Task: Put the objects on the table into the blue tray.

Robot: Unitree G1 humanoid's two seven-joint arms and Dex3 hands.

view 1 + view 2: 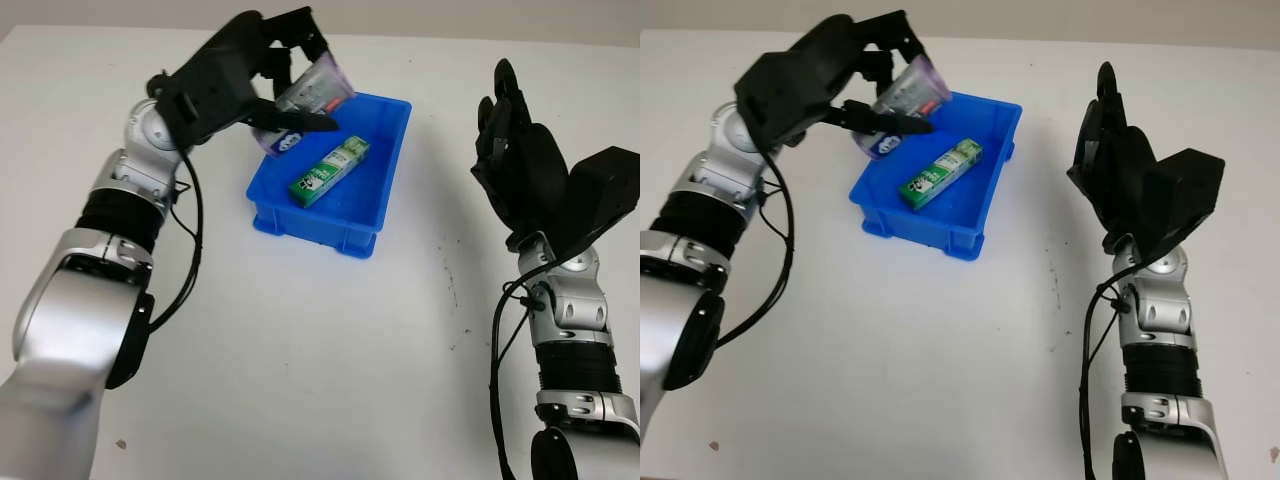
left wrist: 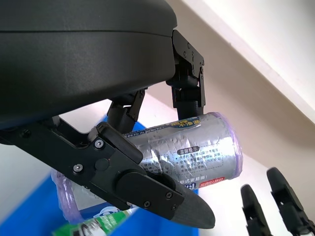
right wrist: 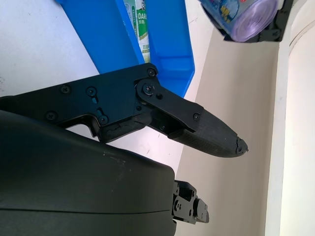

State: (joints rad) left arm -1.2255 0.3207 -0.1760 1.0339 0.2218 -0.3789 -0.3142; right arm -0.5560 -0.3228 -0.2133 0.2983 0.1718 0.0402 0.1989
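My left hand [image 1: 262, 75] is up over the far left corner of the blue tray [image 1: 385, 190], fingers clamped on a roll [image 1: 305, 105] wrapped in silvery film with a purple end. The roll lies tilted in my grip, its purple end toward the tray's far side and its lower end, with a blue-and-white label, dipping toward the tray's left wall. From my left wrist I see one finger [image 2: 187, 83] pressing the roll's upper side and my thumb [image 2: 147, 191] crossing in front of it, so the roll [image 2: 192, 157] is pinched between them; printed text runs along its film. It is held above the tray floor; I cannot tell whether its lower end touches the rim.

Inside the tray a green box [image 1: 329, 171] lies flat on the floor, set slantwise from the near left toward the far right, just below the roll.

The tray stands on the white bench [image 1: 300, 360], a little left of the middle and toward the far side.

My right hand [image 1: 515, 150] is open, raised off the bench well to the right of the tray, fingers pointing up and away. From my right wrist I see one of its fingers [image 3: 197, 123] reaching across, the tray [image 3: 167, 54] with the box [image 3: 140, 24] beyond it, and the roll's purple end [image 3: 248, 14] higher up.
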